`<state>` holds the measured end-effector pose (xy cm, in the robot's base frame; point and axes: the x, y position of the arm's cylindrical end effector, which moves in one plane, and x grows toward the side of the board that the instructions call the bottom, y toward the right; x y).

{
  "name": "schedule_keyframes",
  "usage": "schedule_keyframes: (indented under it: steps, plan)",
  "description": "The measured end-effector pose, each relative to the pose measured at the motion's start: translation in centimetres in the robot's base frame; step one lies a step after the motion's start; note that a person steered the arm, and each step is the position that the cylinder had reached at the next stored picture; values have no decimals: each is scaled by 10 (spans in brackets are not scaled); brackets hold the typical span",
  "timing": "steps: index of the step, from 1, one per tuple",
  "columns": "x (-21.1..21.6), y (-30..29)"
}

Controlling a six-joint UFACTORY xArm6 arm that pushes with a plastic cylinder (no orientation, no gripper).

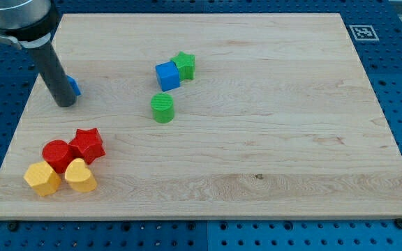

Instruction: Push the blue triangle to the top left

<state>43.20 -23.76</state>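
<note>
The blue triangle [74,86] lies near the board's left edge, toward the top, mostly hidden behind my rod; only a small blue edge shows. My tip [65,104] rests on the board just to the left of and slightly below the triangle, touching or almost touching it.
A blue cube [167,75] and a green star [184,65] sit together at top centre, with a green cylinder [162,109] below them. At the bottom left are a red star [87,145], a red cylinder [56,155], a yellow hexagon [42,178] and a yellow heart [80,176]. The wooden board [271,139] is ringed by blue pegboard.
</note>
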Motion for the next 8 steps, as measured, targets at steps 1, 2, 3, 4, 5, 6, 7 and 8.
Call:
schedule_keyframes:
  steps: [1,2,3,4,5,6,7,8]
  plan:
    - [0,-31]
    - [-2,-51]
    - [-26,-52]
    - [-47,-48]
    - [-47,-44]
    - [-32,-44]
    - [-19,-36]
    - [-21,-15]
